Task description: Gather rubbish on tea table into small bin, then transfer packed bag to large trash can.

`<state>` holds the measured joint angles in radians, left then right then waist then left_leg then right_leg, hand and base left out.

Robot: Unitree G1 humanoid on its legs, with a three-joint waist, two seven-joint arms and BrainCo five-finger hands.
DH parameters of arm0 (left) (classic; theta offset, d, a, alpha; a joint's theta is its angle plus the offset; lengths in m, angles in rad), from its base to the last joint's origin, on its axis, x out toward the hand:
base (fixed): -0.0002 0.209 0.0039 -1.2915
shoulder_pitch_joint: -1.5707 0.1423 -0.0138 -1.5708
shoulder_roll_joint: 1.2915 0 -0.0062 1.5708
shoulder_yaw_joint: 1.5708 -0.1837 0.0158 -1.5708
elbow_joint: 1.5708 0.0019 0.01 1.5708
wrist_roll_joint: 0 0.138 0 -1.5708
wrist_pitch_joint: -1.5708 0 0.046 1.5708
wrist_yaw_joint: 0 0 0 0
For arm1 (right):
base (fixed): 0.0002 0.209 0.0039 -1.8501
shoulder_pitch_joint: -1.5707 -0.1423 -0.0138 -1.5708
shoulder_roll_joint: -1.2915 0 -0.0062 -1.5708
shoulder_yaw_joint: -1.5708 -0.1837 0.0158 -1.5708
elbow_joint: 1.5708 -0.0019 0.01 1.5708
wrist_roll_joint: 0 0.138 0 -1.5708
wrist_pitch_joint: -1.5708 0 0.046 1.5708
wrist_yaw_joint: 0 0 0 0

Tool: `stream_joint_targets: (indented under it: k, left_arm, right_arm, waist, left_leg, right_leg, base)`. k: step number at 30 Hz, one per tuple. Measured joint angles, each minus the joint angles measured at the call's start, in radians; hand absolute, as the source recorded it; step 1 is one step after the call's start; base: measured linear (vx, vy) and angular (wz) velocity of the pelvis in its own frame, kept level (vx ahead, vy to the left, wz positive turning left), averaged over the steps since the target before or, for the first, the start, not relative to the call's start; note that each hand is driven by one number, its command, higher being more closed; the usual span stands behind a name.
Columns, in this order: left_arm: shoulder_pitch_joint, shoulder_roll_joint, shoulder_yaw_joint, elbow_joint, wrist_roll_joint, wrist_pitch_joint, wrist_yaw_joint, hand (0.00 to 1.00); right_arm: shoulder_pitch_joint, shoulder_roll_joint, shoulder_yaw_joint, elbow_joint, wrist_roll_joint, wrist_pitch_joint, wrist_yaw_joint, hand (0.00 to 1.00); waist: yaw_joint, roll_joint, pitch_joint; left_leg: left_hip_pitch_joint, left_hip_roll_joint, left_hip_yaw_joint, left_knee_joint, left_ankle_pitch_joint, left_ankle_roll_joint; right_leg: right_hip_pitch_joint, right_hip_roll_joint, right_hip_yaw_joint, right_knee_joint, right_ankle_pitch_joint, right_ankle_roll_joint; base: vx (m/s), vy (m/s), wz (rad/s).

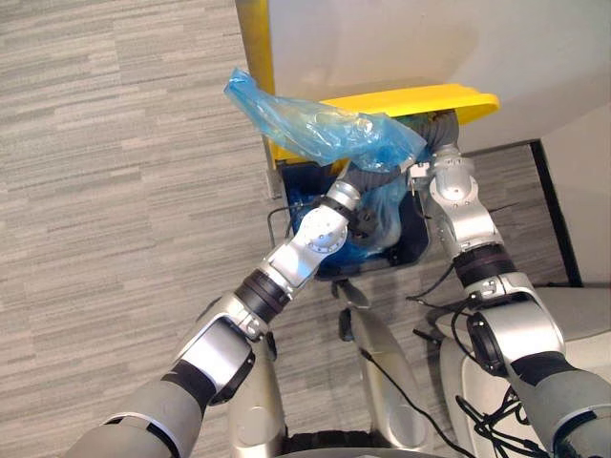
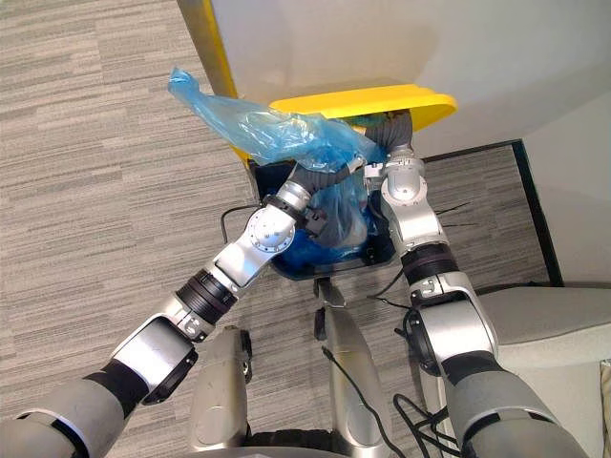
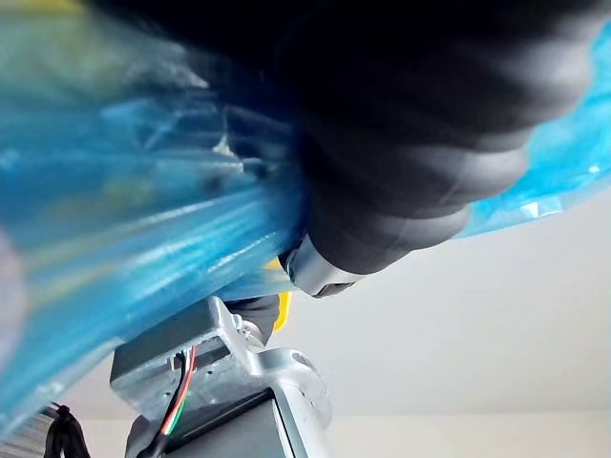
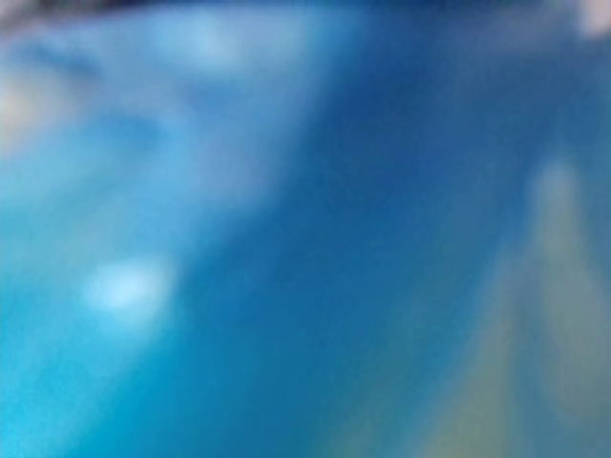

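A crumpled blue plastic bag point(image 1: 325, 129) hangs over the open mouth of the large trash can point(image 1: 417, 246), a dark bin with a raised yellow lid point(image 1: 420, 100). More blue plastic lines the inside of the can. My left hand point(image 1: 374, 179) reaches up into the can's mouth under the bag, with its dark ribbed cover point(image 3: 410, 143) pressed against the blue film point(image 3: 143, 219). My right hand point(image 1: 444, 131) goes in under the yellow lid beside the bag. Blue plastic point(image 4: 239, 239) lies right against the right wrist camera.
The can stands against a white wall point(image 1: 382, 38) with a yellow upright strip point(image 1: 253, 48) at its left. Grey carpet point(image 1: 115, 191) spreads to the left. A black floor line point(image 1: 556, 215) and a pale grey piece of furniture point(image 1: 592, 315) lie to the right.
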<state>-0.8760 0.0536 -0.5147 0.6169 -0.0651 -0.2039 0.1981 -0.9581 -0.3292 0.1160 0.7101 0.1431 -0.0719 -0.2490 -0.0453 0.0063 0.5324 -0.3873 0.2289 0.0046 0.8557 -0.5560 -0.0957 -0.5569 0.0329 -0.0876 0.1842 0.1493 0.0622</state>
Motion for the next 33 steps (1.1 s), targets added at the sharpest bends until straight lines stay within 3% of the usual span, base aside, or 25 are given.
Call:
stream_joint_targets:
  k: [6,7,14,22,33]
  left_arm:
    - [0.000,0.004,0.059,0.260,0.047,0.065,0.001,1.00]
    - [0.000,0.003,0.068,0.276,0.057,0.070,0.002,0.00]
    - [-0.002,0.002,0.168,0.326,0.128,0.101,0.019,0.00]
    - [0.002,0.006,0.193,0.328,0.287,0.136,-0.008,0.00]
    - [0.074,0.082,0.125,0.312,0.276,0.105,-0.044,0.00]
  right_arm:
    - [-0.022,-0.008,0.001,0.022,0.001,0.004,-0.001,0.00]
    - [-0.023,-0.007,0.003,0.021,0.002,0.004,-0.001,0.00]
    - [-0.006,0.026,0.016,-0.122,0.004,0.007,-0.013,0.00]
    - [0.048,0.069,0.039,-0.275,0.002,0.004,-0.014,0.00]
    - [0.124,0.071,0.064,-0.291,-0.031,0.000,0.004,0.00]
  waist:
    - [-0.019,0.000,0.000]
    - [-0.019,0.000,0.000]
    - [-0.018,0.000,0.000]
    - [-0.008,0.000,0.000]
    - [0.006,0.000,-0.001]
  left_leg:
    - [-0.087,0.017,0.008,0.061,-0.020,0.008]
    - [-0.098,0.020,0.007,0.070,-0.024,0.008]
    - [-0.188,0.053,0.004,0.138,-0.048,0.006]
    - [-0.188,0.072,0.023,0.127,-0.053,0.000]
    - [-0.097,0.058,0.024,0.078,-0.034,-0.017]
  right_leg:
    - [-0.064,0.014,0.005,-0.013,0.022,0.007]
    - [-0.071,0.017,0.005,-0.013,0.028,0.004]
    - [-0.140,0.038,0.007,-0.007,0.044,0.000]
    - [-0.166,0.053,0.015,0.011,0.040,-0.005]
    - [-0.110,0.037,0.012,0.057,0.010,-0.009]
  base:
    - [-0.02,0.012,-0.12]
    - [-0.04,0.007,-0.17]
    - [-0.02,-0.013,-0.10]
    - [0.02,-0.031,-0.09]
    - [0.01,-0.028,0.06]
